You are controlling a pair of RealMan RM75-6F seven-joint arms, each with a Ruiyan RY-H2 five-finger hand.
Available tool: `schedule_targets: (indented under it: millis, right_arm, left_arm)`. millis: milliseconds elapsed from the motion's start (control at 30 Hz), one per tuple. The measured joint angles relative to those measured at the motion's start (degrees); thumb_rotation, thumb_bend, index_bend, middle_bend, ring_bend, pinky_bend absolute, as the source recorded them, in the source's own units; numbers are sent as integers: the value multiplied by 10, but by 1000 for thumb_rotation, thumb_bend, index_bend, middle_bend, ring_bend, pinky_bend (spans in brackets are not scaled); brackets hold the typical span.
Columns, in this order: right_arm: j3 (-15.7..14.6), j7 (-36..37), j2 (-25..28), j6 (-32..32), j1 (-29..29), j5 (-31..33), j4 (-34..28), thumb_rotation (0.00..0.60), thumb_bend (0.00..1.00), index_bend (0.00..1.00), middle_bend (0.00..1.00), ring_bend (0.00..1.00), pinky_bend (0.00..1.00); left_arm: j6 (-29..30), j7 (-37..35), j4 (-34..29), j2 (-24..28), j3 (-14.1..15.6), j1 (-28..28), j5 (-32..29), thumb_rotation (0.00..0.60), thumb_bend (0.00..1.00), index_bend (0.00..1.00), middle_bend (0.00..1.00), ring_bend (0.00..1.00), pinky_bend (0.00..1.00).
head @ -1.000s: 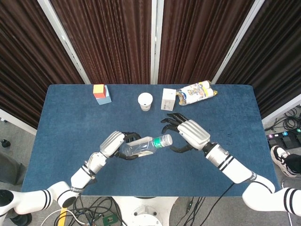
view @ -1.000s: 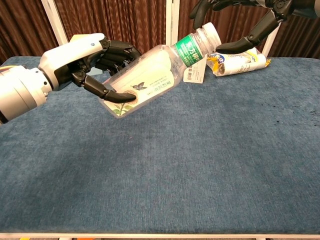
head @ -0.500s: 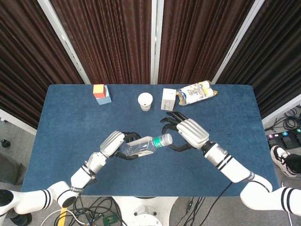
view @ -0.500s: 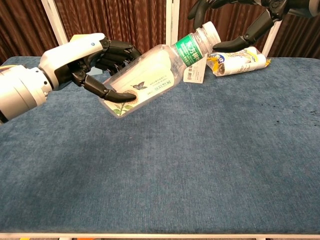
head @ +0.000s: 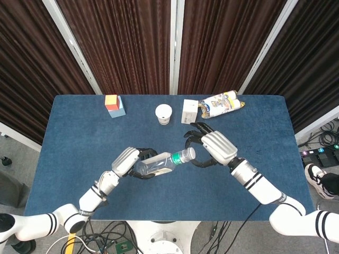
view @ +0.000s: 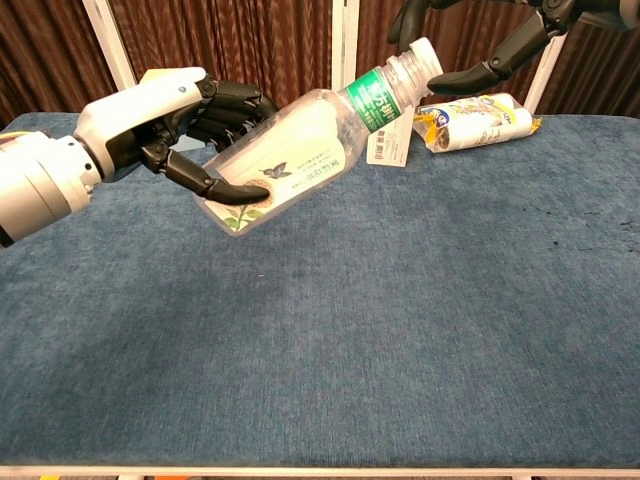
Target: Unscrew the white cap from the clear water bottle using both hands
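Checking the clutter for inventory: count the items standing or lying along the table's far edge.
5. Two stacked colored blocks sit at far left, a white paper cup near the middle, a small white box right of it, and a lying snack packet beside the box.

Desk (head: 69, 132): dark blue. Bottle (view: 300, 150): clear, green label band, butterfly print, white cap (view: 424, 62). Curtains (head: 122, 42): dark brown, ribbed.

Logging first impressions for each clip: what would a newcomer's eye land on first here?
The clear water bottle, held tilted above the blue table in the left hand. Next, the right hand with dark fingers curled around the white cap. Cup, boxes and a snack bag line the far edge.
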Motion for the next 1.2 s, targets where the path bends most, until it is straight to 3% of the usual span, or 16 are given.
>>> schedule_targets:
  millis: [400,667,767,867,1000,1200]
  right_arm:
    - [1,10,28,4,-11,-1,-8,600,355,543,240,0,0]
    - [-16,13,53,-20,-23,11,-8,600,355,550,240,0,0]
    - [-25,9,53,-40,-23,17,-2,600,355,553,239,0,0]
    - [-34,-2,50,-57,-21,23,7,600,355,551,239,0,0]
    - [-43,-24,37,-71,-18,32,24,600,357,540,236,0,0]
    - [-56,-55,0,-99,-9,49,57,600,364,503,206,0,0]
  left_arm:
    - [-5,10,19,2,5,2,-2,600,380,590,594,508,585]
    - [-61,135,67,8,18,0,-31,600,384,572,566,475,493]
    - [-92,204,78,10,20,0,-59,600,382,516,527,423,431]
    - [-118,270,81,10,20,1,-93,600,333,360,407,288,333]
    - [-142,346,69,12,16,2,-140,600,262,228,272,165,266]
    - [-139,389,28,23,5,10,-172,600,227,170,221,132,225]
